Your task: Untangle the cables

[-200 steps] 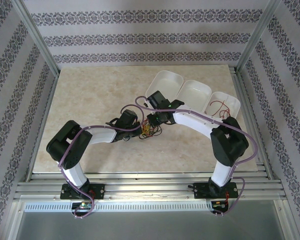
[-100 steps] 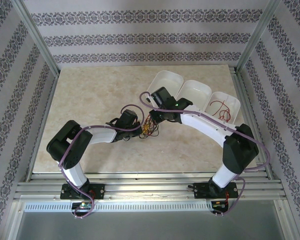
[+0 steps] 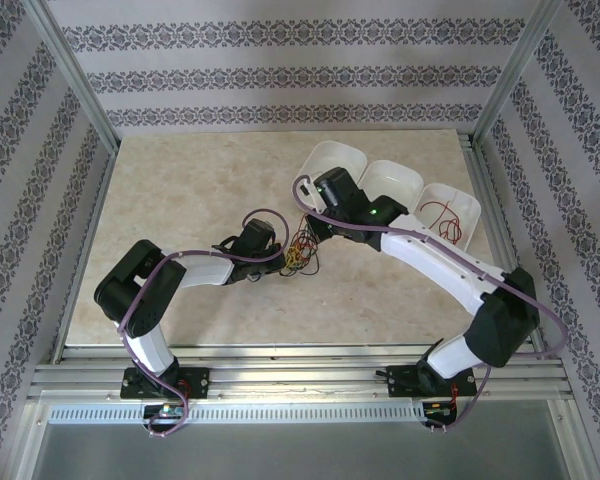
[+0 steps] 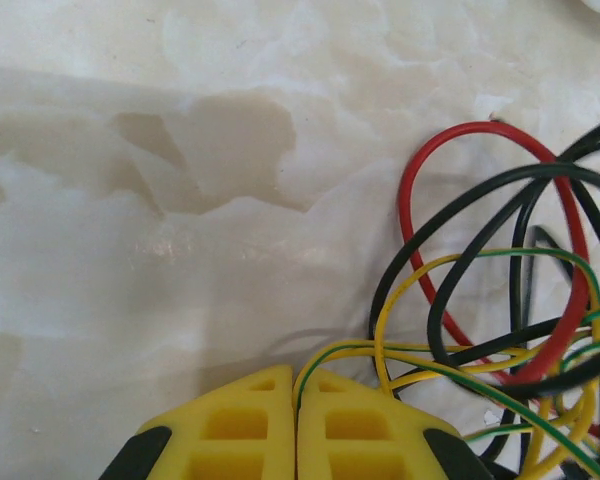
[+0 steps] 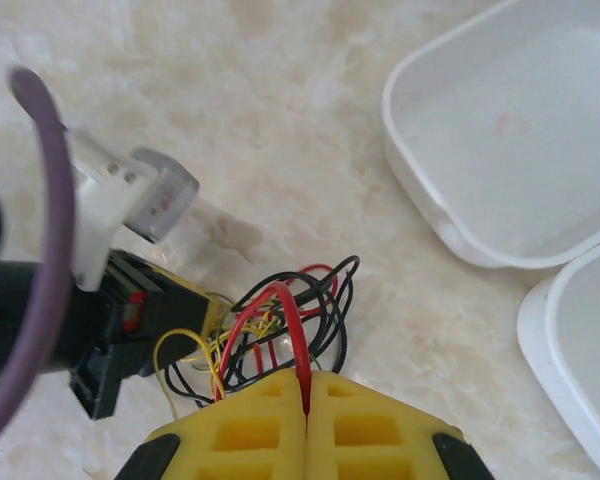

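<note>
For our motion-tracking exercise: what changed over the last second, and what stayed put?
The right arm swung its elbow outward, and the right gripper, shut on the red cable, drew slightly toward the trays. The left gripper stayed put, shut on the yellow cable.

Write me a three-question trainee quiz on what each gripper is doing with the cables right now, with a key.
1. True or false: the left gripper is open and clear of the tangle.
2. Which cable does the right gripper pinch? A) red B) black C) yellow
3. Fill in: the lone cable in the far-right tray is ___.
Key: 1 false, it is shut on the yellow cable. 2 A, the red cable. 3 red.
</note>
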